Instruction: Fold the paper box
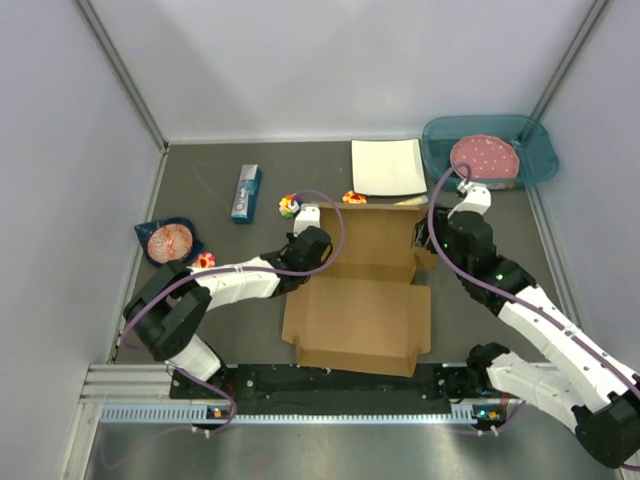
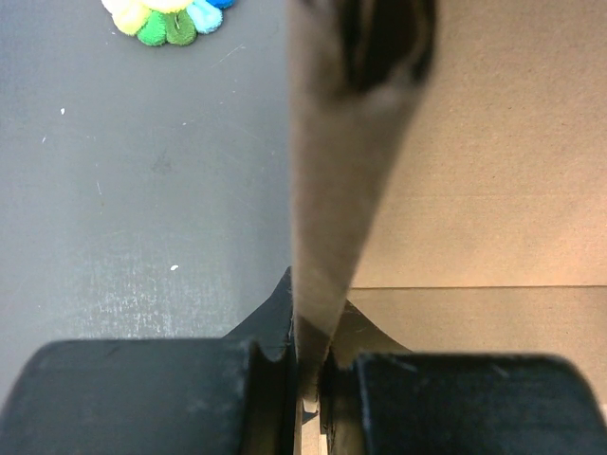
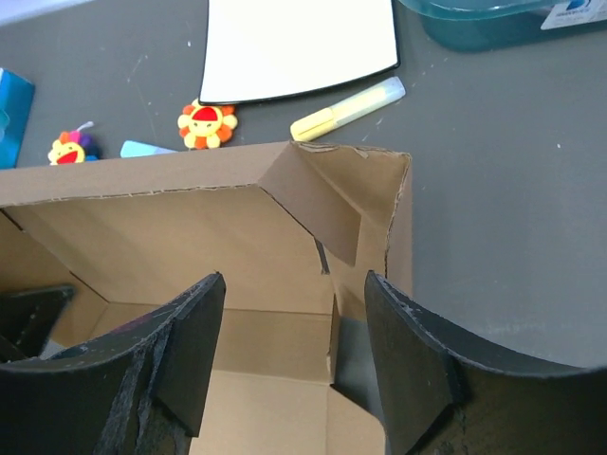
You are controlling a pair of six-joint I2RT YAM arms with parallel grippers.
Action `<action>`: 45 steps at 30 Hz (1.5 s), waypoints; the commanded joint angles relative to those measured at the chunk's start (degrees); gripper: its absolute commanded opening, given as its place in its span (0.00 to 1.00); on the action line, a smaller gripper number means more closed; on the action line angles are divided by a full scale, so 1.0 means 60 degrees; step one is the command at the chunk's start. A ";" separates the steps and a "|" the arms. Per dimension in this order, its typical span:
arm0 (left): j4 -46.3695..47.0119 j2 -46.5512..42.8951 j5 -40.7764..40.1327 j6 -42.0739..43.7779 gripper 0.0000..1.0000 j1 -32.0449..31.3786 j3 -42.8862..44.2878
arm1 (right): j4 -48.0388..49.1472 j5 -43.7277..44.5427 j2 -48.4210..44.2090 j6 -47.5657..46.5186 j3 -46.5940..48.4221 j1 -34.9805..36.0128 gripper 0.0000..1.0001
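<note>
Standing mid-tabletop [image 1: 200,190], the paper box [image 1: 365,300] looks about half folded: rear and side walls are up, the left pincer [image 2: 311,365] clenched on the left wall, the right pincer [image 3: 294,294] released astride the right rear corner, while the large near panel lies flat.

The paper box [image 1: 365,310] is matt corrugated cardboard; the table [image 1: 205,165] dull, scuffed grey.

The gray table [image 1: 200,180] is carrying the box [image 1: 365,300] at its middle. A plate [image 1: 387,167], teal tray [image 1: 535,150], marker [image 3: 347,109], blue carton [image 1: 246,193], dark bowl [image 1: 143,235] and 3 toy flowers [image 1: 289,206] are lying around it.
</note>
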 commanded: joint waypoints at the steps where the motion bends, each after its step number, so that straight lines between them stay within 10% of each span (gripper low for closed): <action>1: -0.1889 0.0367 0.0476 0.0090 0.00 0.0064 -0.0339 | 0.0777 0.0021 0.0327 -0.1125 0.0417 -0.0055 0.62; 13: -0.1845 0.0411 0.0564 0.0119 0.00 0.0049 -0.0280 | 0.1450 0.0432 0.1951 -0.2372 0.0842 -0.0055 0.61; 23: -0.1845 0.0323 0.0579 0.0134 0.00 0.0049 -0.0324 | 0.1611 -0.0269 0.2511 -0.1232 0.0697 -0.0055 0.28; 31: -0.1859 0.0352 0.0403 0.0031 0.00 0.0020 -0.0353 | 0.2211 -0.1514 0.2818 0.0893 0.0301 -0.0055 0.24; 45: -0.2050 0.0294 0.0271 0.0149 0.00 -0.0009 -0.0251 | -0.0320 -0.0463 -0.0768 -0.0920 0.0506 -0.0055 0.68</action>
